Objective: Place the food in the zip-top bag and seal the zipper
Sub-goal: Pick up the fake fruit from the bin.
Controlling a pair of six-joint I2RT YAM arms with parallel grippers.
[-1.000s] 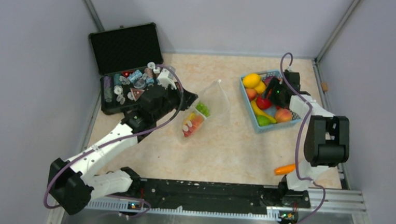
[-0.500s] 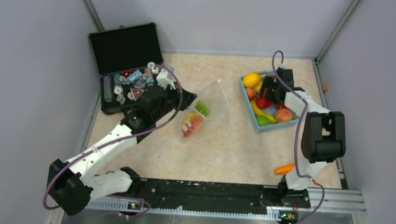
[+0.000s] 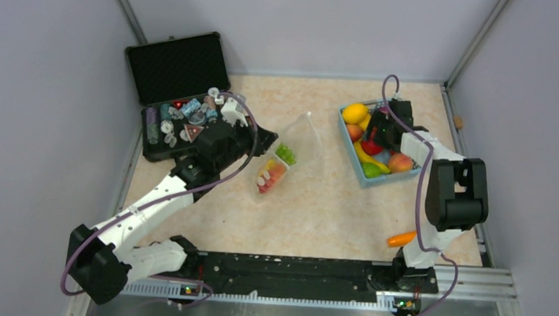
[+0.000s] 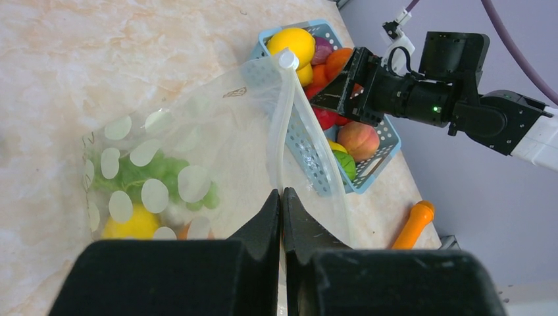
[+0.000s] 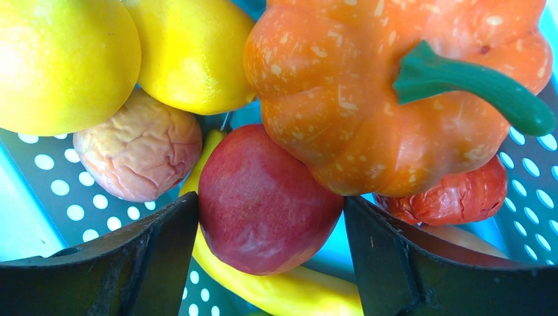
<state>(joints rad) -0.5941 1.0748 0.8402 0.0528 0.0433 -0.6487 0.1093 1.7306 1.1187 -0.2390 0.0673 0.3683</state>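
The clear, white-dotted zip-top bag (image 3: 297,149) lies mid-table with green and yellow food (image 4: 135,197) inside. My left gripper (image 4: 281,195) is shut on its mouth edge, where the white zipper (image 4: 281,125) runs away from the jaws. My right gripper (image 5: 270,201) is down in the light-blue basket (image 3: 345,133), open, one finger on each side of a red fruit (image 5: 266,197). An orange pumpkin (image 5: 395,85) and yellow fruits (image 5: 59,59) lie just beyond it, and a yellow banana (image 5: 276,289) lies under it.
An open black case (image 3: 175,71) of small trinkets stands at the back left, right behind my left gripper (image 3: 269,139). An orange carrot (image 3: 402,239) lies on the table near the right arm's base. Grey walls close in the sides and back.
My right gripper has shifted a little left and deeper into the basket, and its jaws have spread wider. The left arm and the bag have not moved.
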